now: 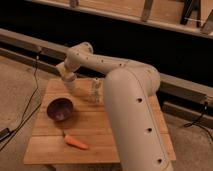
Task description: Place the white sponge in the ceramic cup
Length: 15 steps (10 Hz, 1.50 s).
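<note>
The gripper (pixel 68 77) is seen over the back left part of the wooden tabletop (pixel 95 131), its fingers closed. The ceramic cup (pixel 73 87) stands upright just below it. The white sponge cannot be made out, so its long axis cannot be told. A purple bowl (pixel 60 109) and a carrot (pixel 76 143) lie nearer the front.

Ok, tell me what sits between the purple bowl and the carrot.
Bare table between purple bowl and carrot, camera view; gripper hovers behind the bowl.
</note>
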Motion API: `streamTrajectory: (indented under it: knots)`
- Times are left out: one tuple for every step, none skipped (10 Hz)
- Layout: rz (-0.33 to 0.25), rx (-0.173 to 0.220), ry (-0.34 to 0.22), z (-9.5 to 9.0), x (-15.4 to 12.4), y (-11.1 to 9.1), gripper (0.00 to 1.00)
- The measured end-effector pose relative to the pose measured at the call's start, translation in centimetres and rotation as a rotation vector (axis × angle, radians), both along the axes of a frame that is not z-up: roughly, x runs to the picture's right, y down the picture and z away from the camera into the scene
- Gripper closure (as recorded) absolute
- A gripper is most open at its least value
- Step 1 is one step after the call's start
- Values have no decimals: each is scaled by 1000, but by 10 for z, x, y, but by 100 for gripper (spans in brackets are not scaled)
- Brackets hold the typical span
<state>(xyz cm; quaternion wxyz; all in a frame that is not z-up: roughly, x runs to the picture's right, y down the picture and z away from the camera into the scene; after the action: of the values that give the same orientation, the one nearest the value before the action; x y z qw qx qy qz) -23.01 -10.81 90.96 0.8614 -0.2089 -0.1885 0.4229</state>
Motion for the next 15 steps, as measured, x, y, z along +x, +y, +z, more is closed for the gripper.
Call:
streamTrajectory:
  knots:
    - [9,4,-20,6,2,1,100]
    - [12,2,-31,12,3,5,100]
    - [11,-2,-44,17,3,9,100]
    - [8,-6,-54,20,3,12,100]
    - [0,-10,-63,24,3,14,100]
    - [-6,-12,-68,25,2,15,100]
    - [-13,-15,-74,26,1,16,95]
    - [-20,-18,-80,27,0,16,83]
    - [-24,-20,-81,28,1,16,75]
    - [-26,-24,-84,28,0,16,66]
    - [-37,-31,-88,28,-4,19,54]
    - [-41,-32,-91,27,-5,19,44]
    - [-43,-32,-90,26,-4,19,35]
    - [-43,-31,-89,26,-3,18,26]
    - [-46,-29,-92,24,-5,18,22]
